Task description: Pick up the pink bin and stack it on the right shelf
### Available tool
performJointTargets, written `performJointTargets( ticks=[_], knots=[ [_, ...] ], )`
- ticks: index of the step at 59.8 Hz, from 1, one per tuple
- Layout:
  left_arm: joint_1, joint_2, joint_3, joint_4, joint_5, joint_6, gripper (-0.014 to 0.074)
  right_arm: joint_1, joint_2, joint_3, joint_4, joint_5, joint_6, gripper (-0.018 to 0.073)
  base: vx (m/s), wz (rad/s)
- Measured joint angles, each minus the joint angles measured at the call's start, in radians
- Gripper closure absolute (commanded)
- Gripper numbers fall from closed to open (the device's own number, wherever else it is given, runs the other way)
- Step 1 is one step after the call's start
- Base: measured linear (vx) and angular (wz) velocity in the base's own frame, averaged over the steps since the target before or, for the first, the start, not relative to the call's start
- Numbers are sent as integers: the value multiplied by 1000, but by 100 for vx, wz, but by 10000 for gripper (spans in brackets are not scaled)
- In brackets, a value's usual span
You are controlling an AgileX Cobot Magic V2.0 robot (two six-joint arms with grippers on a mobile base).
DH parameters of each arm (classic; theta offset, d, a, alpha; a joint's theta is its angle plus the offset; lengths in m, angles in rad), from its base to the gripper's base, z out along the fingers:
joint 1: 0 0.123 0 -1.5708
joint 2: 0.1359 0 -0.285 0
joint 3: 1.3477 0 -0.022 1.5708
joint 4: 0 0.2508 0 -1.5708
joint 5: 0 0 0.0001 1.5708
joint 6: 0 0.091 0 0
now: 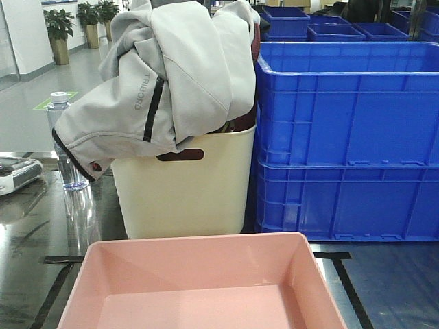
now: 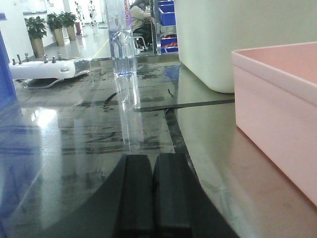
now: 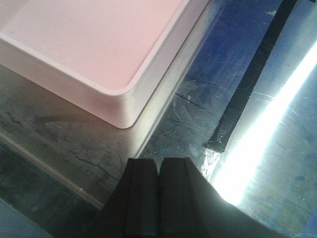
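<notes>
You face a glossy pale tiled floor (image 1: 27, 103) at ten o'clock, leafy potted plants in gold planters (image 1: 60, 31) beyond (a seated person (image 2: 136, 20) too).

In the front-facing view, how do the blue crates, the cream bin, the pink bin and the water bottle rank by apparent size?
1. Blue crates.
2. Pink bin, nearest and cropped.
3. Cream bin.
4. Water bottle, smallest.

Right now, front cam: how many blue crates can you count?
At least 6. Two big ones are stacked right of the cream bin: upper blue crate on lower blue crate. About four smaller blue crates sit behind them; more may be hidden.
</notes>
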Motion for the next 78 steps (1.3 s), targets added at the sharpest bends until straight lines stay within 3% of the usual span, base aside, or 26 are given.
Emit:
performJointTargets(
  ticks=[12, 71, 78],
  knots=[
    [0, 0, 11, 0, -67, -19, 577, 0, -3, 0, 0, 0, 0, 568, 0, 0],
    [0, 0, 10, 0, -74, -19, 576, 0, -10, 5, 0, -3, 0, 568, 0, 0],
    [0, 0, 10, 0, -74, -19, 576, -67, -54, 53, 6, -50, -9, 568, 0, 0]
  ],
)
